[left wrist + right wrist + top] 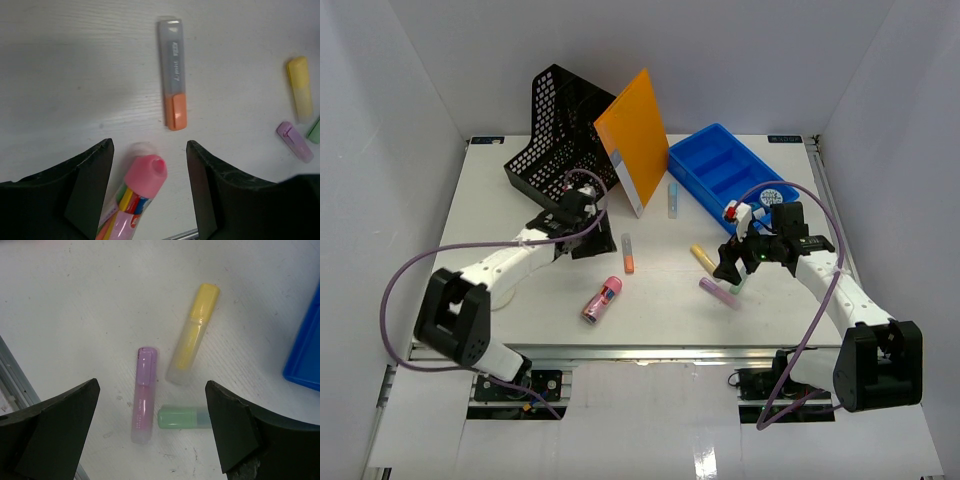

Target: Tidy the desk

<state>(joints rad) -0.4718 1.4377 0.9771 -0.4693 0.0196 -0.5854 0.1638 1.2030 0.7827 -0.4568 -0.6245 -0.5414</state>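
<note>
The white desk (520,200) holds scattered pens. My left gripper (588,240) is open and hovers above a pink-capped tube of coloured pens (603,298); in the left wrist view the tube's cap (146,176) lies between my open fingers (150,150), with an orange-capped grey highlighter (172,75) beyond. My right gripper (732,262) is open above three highlighters: yellow (192,332), purple (142,392) and green (184,417), the green one lying between the fingers (152,390). Neither gripper touches anything.
A black mesh file holder (555,130) stands at the back left with an orange folder (635,135) leaning on it. A blue compartment tray (720,165) sits at the back right, small items at its near end. A blue-grey highlighter (673,200) lies by the folder. An aluminium rail (640,352) runs along the near edge.
</note>
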